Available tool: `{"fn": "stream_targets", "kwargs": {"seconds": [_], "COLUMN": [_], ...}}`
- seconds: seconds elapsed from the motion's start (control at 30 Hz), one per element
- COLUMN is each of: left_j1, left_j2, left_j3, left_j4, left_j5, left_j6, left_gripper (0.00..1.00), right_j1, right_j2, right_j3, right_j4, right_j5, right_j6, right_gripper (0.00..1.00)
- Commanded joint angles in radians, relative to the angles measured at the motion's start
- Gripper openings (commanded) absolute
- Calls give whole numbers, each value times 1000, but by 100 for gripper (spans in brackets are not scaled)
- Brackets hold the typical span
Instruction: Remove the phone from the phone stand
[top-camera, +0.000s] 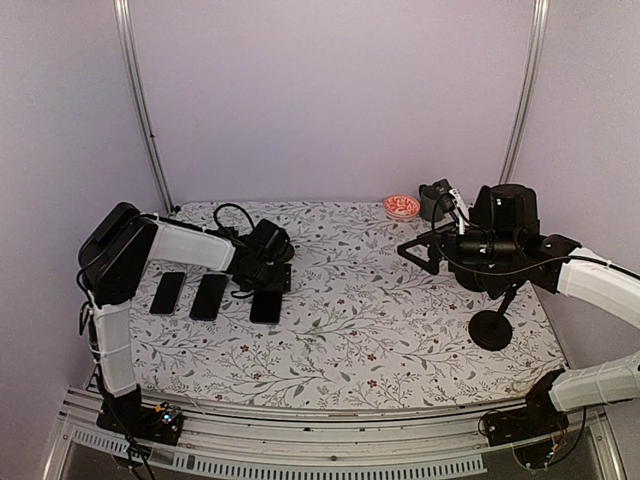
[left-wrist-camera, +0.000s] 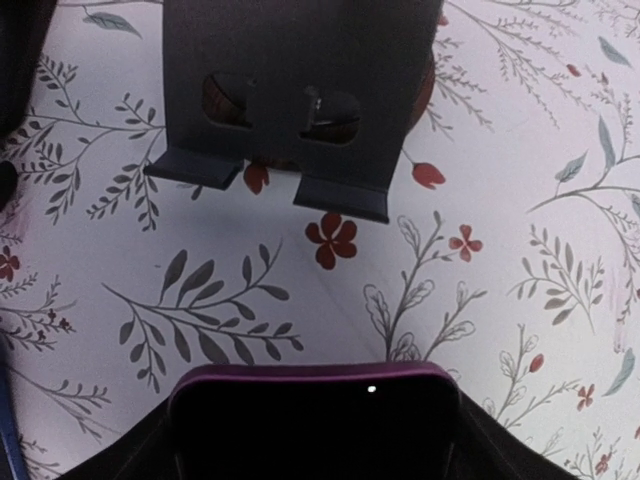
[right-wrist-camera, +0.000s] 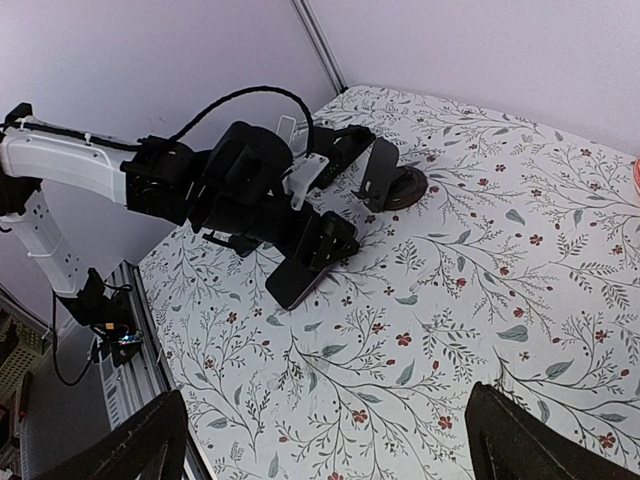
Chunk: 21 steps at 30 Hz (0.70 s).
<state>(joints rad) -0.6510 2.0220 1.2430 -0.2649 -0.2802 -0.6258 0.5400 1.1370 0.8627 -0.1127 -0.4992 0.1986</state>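
Currently, the phone (right-wrist-camera: 298, 283) is gripped by the left gripper (right-wrist-camera: 322, 243), whose fingers (left-wrist-camera: 120, 460) are closed against its two long edges. The phone is held tilted just in front of the stand (right-wrist-camera: 385, 175), apart from it, with its lower end at the flowered table (top-camera: 400, 330). No device is seated on the stand's two front lips. Two further handsets (top-camera: 167, 292) (top-camera: 209, 296) are laid flat side by side beside the left arm. The right gripper (top-camera: 415, 252) is held well apart over the right side, its fingers spread wide.
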Motion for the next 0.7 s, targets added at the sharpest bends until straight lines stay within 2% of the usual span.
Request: {"fn": "stream_targets", "kwargs": {"seconds": [0.0,0.17,0.4,0.67], "left_j1": [-9,-9,-11,-14], "left_j2": [39,17,-45,-205], "left_j3": [-1,-10,-40,-67], "left_j4": [-8,2,40,86], "left_j5": [-28,-14,14,73], "left_j6": [5,20,51,101], "left_gripper": [86,99,99,99], "right_j1": [-6,-6,-6,-23], "right_j2": [13,15,-12,-37], "right_j3": [34,59,94,146], "right_j4": [-14,-27,-69,-138], "right_j5": [12,20,65,120], "right_j6": [2,-2,-7,-19], "right_gripper": [99,99,99,99]}}
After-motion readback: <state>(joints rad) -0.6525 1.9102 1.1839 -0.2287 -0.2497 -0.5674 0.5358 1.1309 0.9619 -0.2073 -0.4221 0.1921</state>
